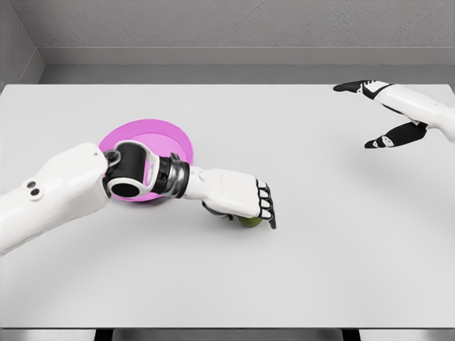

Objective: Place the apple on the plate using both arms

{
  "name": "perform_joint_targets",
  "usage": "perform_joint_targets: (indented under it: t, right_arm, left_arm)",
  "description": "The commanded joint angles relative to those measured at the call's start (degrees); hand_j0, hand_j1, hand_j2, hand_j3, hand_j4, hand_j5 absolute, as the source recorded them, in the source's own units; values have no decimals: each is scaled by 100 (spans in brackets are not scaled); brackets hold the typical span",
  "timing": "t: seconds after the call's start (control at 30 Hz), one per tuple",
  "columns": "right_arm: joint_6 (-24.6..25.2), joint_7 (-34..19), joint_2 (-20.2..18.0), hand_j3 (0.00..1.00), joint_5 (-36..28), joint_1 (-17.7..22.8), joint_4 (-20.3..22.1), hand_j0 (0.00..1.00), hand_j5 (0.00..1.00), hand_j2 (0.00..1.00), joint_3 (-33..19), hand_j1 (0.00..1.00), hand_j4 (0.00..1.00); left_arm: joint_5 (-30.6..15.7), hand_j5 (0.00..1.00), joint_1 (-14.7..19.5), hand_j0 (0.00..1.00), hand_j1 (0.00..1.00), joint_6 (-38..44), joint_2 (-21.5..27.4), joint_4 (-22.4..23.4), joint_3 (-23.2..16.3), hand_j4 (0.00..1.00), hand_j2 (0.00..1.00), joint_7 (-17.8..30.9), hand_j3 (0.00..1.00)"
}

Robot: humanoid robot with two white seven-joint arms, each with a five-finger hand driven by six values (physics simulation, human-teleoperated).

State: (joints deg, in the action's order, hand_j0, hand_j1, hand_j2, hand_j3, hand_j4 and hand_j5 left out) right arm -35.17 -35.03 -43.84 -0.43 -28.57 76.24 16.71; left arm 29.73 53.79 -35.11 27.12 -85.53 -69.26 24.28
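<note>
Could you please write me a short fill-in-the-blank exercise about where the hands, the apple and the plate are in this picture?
1. The left hand is closed over the green ____.
2. The plate on the white table is ____ in colour.
3. The right hand, fingers spread, holds ____.
4. The apple lies to the ____ of the plate in the picture.

Missing words: apple; pink; nothing; right

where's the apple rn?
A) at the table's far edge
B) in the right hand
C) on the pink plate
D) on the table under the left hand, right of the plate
D: the green apple peeks out beneath the left hand, on the table right of the pink plate; the right hand holds nothing.
</note>
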Motion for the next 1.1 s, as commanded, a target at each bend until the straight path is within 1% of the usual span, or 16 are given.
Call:
perform_joint_targets:
  t: [0.0,0.1,0.13,0.33,0.47,0.73,0.9,0.97,1.03,1.07]
  right_arm:
    - [17,3,-10,100,-45,0,23,100,100,100,-1,100,100]
    - [17,3,-10,100,-45,53,102,100,100,100,-1,100,100]
    - [17,3,-10,100,-45,53,146,100,100,100,-1,100,100]
    - [17,3,-19,100,-45,53,155,100,100,100,-1,100,100]
    - [17,3,-19,100,-45,62,163,100,100,100,-1,100,100]
    - [17,3,-19,100,-45,70,163,100,100,100,-1,100,100]
    - [17,3,-19,100,-45,62,163,100,100,100,-1,100,100]
    - [17,3,-19,100,-45,62,163,100,100,100,-1,100,100]
    - [17,3,-19,100,-45,62,163,100,100,100,-1,100,100]
    - [17,3,-19,100,-45,62,163,100,100,100,-1,100,100]
  left_arm:
    - [-20,77,0,77,77,11,-13,1,0,77,77,-3,77]
    - [6,76,9,76,76,11,-22,1,-62,76,76,-3,76]
    - [6,73,0,73,73,11,-22,1,-71,73,73,-3,73]
    - [24,63,0,63,63,11,-22,-8,-79,63,63,-3,63]
    - [24,54,9,54,54,11,-22,-8,-79,54,54,-3,54]
    - [50,51,9,51,51,11,-22,-25,-79,51,51,-3,51]
    - [33,48,53,48,48,11,66,-52,-71,48,48,-3,48]
    - [-11,48,97,48,48,11,268,-60,87,48,48,-11,48]
    - [-108,45,97,45,45,11,549,-60,404,45,45,-11,45]
    - [-169,45,97,45,45,11,663,-60,553,45,45,-11,45]
